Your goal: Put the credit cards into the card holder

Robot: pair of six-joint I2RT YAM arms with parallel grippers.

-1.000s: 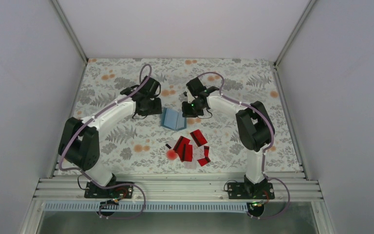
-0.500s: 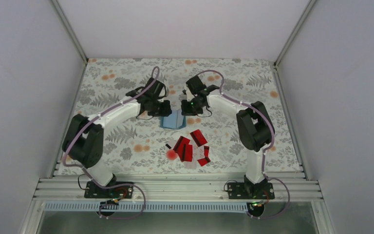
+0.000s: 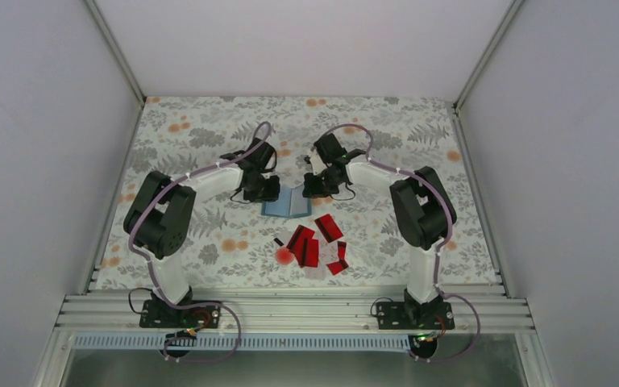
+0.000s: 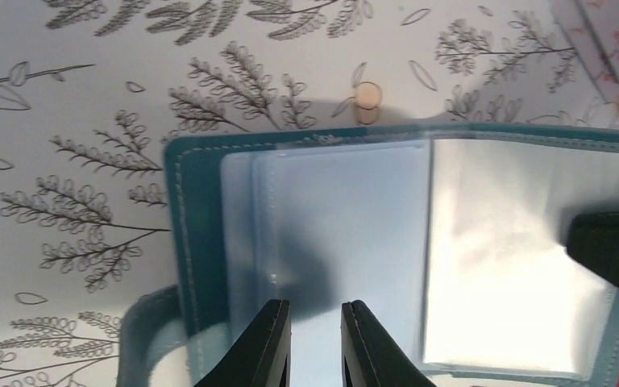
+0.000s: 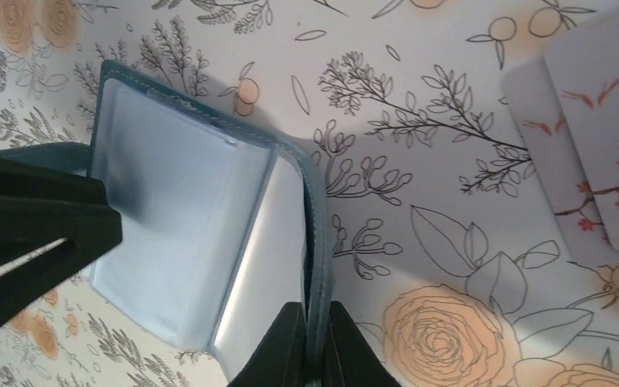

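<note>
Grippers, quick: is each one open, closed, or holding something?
Left gripper: slightly open above a clear sleeve of the card holder.
Right gripper: closed on the card holder's edge.

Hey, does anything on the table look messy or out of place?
The flat red credit cards lie in a loose, overlapping heap at odd angles, on the near side of the open teal card holder. A small round red blob and a tiny black piece sit at the heap's left edge, neither a card.
</note>
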